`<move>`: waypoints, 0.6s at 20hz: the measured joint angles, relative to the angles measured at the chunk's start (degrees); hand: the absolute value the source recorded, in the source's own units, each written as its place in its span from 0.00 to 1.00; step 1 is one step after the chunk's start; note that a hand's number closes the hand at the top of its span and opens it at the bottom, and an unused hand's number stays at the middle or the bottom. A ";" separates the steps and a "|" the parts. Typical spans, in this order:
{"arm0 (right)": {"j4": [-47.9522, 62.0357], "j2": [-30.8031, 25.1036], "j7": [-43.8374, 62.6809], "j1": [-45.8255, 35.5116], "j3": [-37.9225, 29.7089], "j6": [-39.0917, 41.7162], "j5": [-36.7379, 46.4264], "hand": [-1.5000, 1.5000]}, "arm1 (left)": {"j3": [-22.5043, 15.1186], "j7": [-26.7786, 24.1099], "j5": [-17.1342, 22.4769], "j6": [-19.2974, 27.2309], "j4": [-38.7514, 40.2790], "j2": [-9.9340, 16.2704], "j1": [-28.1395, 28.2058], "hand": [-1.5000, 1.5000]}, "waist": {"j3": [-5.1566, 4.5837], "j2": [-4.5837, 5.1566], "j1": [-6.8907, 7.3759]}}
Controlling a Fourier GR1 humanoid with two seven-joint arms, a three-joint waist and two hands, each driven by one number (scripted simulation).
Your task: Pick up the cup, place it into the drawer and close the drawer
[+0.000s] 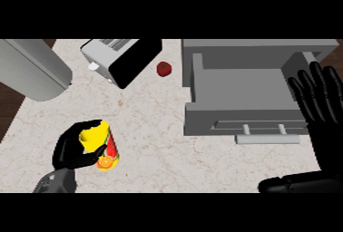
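The desk (167, 149) looks like pale stone, speckled with fine brown veins, matt. The drawer (234, 86) is plain matt grey, smooth, with a lighter grey bar handle (266, 139). The toaster (110, 56) has a smooth light grey body like brushed metal and one glossy black side. The big cylinder (33, 68) at the far left is smooth grey with a soft metallic sheen. The cup (100, 147) is bright, smooth yellow with a printed red and orange pattern. Both hands, left (70, 152) and right (321, 97), are smooth black, faintly shiny. The small red thing (164, 68) looks smooth. Dark wood shows at the left edge.
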 measured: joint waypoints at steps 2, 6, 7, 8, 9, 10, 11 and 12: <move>-0.07 0.18 0.14 -0.26 0.44 -0.20 0.48 0.00 | -0.40 -1.36 -0.35 0.85 0.37 -0.14 -0.38 1.00 | -0.02 0.00 0.06; 0.82 0.02 -0.29 -0.88 -0.14 0.03 0.10 0.00 | -0.67 -5.01 -0.84 2.52 1.69 0.13 -0.64 1.00 | -0.06 -0.01 0.08; 0.78 0.10 -0.84 -0.13 -0.11 0.22 0.24 0.00 | -1.06 -5.97 -1.11 3.60 0.57 -0.68 -0.01 1.00 | -0.03 -0.06 0.14; 0.50 0.69 -0.81 -0.06 0.81 -0.36 1.23 0.00 | -1.09 -6.32 -1.02 4.47 0.16 -1.16 -0.10 1.00 | -0.02 -0.06 0.17; 1.04 0.58 -1.14 -0.15 0.85 -0.23 1.59 0.00 | -0.96 -7.28 -1.11 5.48 0.46 -1.49 -0.26 1.00 | -0.03 -0.06 0.17; 1.31 0.44 -1.59 0.13 0.47 0.06 1.33 0.00 | -0.69 -7.45 -0.71 6.25 -0.05 -1.70 -0.12 1.00 | -0.05 -0.05 0.21; 0.89 0.36 -0.62 -0.61 0.35 -0.22 1.04 0.00 | -0.03 -7.63 -0.26 6.99 0.69 -1.52 -0.94 1.00 | -0.08 0.00 0.17; 1.04 -0.23 -0.03 -1.18 -0.53 0.16 -0.02 0.00 | 0.35 -7.74 0.13 7.74 0.88 -1.73 -1.10 1.00 | -0.12 0.01 0.18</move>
